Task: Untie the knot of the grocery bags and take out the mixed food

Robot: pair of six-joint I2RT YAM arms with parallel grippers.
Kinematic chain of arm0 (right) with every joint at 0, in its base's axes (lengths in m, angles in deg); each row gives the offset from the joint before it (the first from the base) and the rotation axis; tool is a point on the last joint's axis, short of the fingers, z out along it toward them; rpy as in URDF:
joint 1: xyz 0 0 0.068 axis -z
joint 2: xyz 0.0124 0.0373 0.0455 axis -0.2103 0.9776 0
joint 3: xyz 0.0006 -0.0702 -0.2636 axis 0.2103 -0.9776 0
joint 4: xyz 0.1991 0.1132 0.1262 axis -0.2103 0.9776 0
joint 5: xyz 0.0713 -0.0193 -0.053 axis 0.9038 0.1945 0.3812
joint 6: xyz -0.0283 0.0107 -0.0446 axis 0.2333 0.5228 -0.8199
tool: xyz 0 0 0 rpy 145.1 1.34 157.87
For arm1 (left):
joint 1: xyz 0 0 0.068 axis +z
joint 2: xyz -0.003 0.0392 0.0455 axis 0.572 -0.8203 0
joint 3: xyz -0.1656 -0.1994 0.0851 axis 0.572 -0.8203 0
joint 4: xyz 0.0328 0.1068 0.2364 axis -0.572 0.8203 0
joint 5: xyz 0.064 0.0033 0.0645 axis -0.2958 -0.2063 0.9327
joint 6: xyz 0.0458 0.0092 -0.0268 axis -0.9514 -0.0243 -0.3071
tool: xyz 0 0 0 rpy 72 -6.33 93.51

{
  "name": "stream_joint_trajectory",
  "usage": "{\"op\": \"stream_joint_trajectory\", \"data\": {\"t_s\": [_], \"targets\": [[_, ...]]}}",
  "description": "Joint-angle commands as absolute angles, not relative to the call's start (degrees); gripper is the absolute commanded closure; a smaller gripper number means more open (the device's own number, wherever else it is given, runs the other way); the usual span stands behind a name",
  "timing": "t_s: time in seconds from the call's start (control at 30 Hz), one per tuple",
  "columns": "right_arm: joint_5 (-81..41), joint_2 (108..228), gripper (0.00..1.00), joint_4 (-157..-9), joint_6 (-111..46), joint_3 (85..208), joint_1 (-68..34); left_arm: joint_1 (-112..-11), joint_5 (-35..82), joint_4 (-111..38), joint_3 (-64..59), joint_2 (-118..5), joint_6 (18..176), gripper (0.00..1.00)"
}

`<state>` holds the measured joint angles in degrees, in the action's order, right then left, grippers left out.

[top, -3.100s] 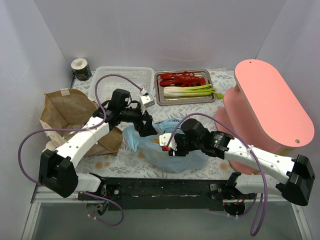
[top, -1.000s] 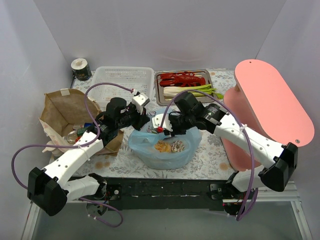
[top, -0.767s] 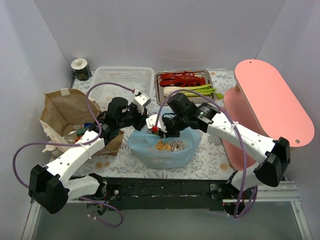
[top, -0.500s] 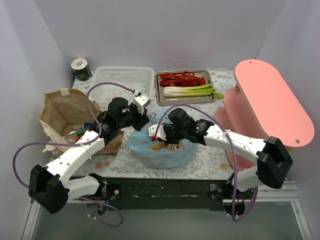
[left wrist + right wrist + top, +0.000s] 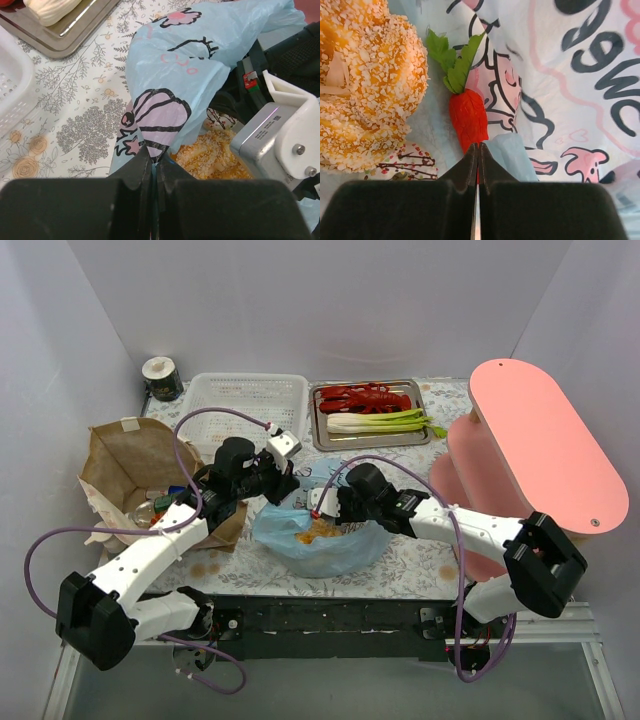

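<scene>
- Pretty sure this is a robot lab test booth, not anybody's actual kitchen.
- Plain white walls [image 5: 300, 300] box the table in on the left, back and right.
- The left arm [image 5: 150, 550] and right arm [image 5: 470, 530] are bolted to a black rail [image 5: 330, 615] at the near edge, and purple cables [image 5: 40, 550] loop off them.
- The "groceries" are props: a plastic lobster [image 5: 365, 397] and a leek [image 5: 375, 421] on a metal tray [image 5: 370, 443], plus a toy carrot [image 5: 468, 117] inside a blue plastic bag [image 5: 320, 550].
- A flowery tablecloth [image 5: 420, 560], a white basket [image 5: 250, 390], a brown paper bag [image 5: 130, 455] and a pink shelf [image 5: 545, 445] make it look like a staged set.
</scene>
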<state>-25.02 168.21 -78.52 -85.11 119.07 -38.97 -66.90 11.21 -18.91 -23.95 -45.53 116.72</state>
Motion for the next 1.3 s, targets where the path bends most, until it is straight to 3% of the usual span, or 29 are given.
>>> {"op": "stream_joint_trajectory", "data": {"t_s": [0.0,0.2,0.3,0.53,0.8,0.87,0.93,1.13,1.27], "targets": [[-23.48,169.61,0.98,-82.96,-86.86,119.53,-38.92,-66.18,8.94,-20.27,-25.23,-44.82,116.66,1.0],[-19.71,173.83,0.93,-82.79,-87.57,122.16,-36.21,-65.83,9.38,-20.53,-25.32,-45.97,116.3,1.0],[-13.73,176.72,0.86,-80.16,-87.13,124.97,-34.01,-65.83,9.56,-20.53,-25.67,-46.23,116.22,1.0],[-10.74,182.36,0.55,-79.8,-85.28,127.44,-31.37,-65.74,9.65,-21.32,-26.11,-47.28,116.57,1.0],[-2.38,187.28,0.46,-75.58,-86.16,127.36,-30.31,-65.56,10.35,-21.41,-25.85,-48.69,116.39,1.0],[-3.17,187.64,0.51,-75.58,-87.65,126.83,-30.31,-65.21,10.35,-21.67,-25.94,-48.87,116.74,1.0],[-3.61,187.2,0.69,-75.58,-88.18,126.65,-30.22,-64.86,9.91,-22.02,-26.11,-48.87,117.01,1.0],[-2.91,179.39,0.94,-71.2,-85.37,127.79,-30.13,-62.93,9.38,-23.52,-26.55,-48.17,117.36,1.0],[0.41,171.58,0.99,-64.25,-84.84,128.85,-30.13,-60.38,7.1,-24.75,-26.38,-48.42,117.09,1.0]]}}
